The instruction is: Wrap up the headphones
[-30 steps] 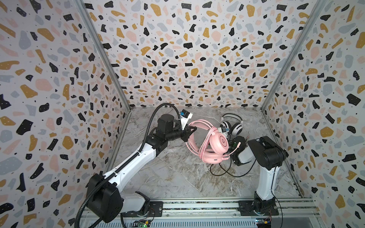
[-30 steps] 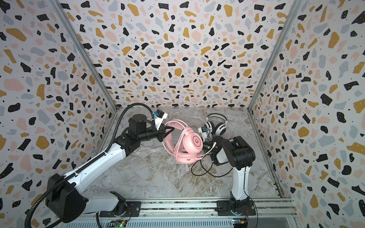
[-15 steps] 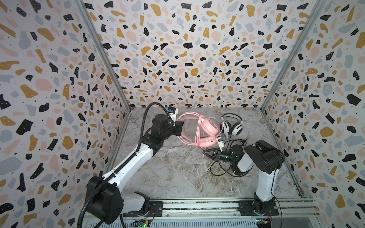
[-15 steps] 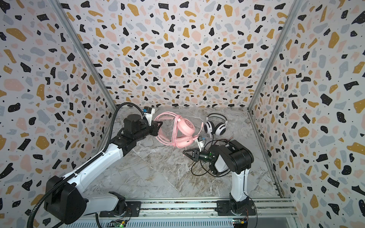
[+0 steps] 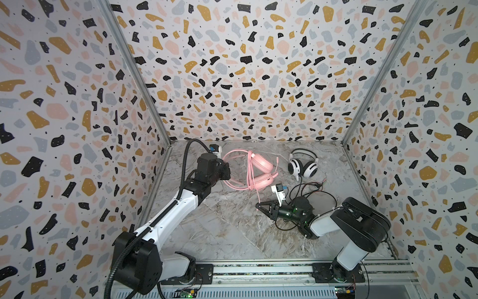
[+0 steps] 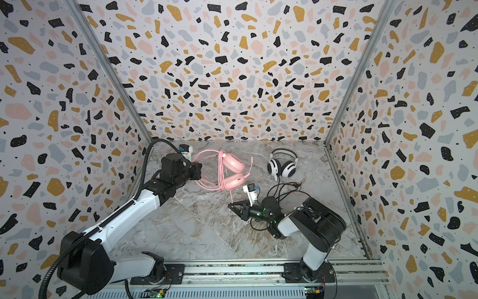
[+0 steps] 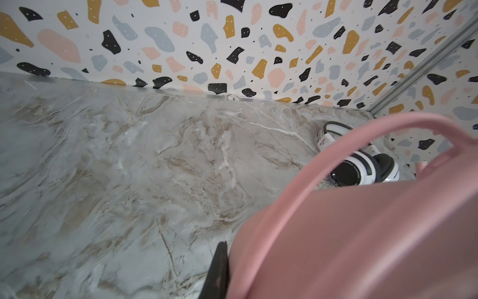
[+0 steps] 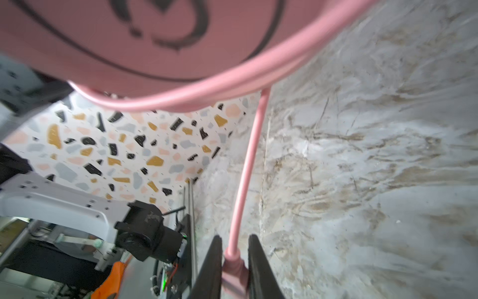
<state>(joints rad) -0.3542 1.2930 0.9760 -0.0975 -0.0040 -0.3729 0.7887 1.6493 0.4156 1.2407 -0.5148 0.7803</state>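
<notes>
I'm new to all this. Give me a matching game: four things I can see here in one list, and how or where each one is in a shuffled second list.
1. pink headphones
2. white-and-black headphones
3. pink plug
4. black cable

A. in loose loops on the table
B. held by the headband in the left gripper
C. lying free near the back wall
D. pinched in the right gripper

Pairs: 1-B, 2-C, 3-D, 4-A

pink headphones [image 5: 261, 163] matt plastic, white-blk headphones [image 5: 295, 166] glossy, table [image 5: 232, 233] marble-look, smooth
</notes>
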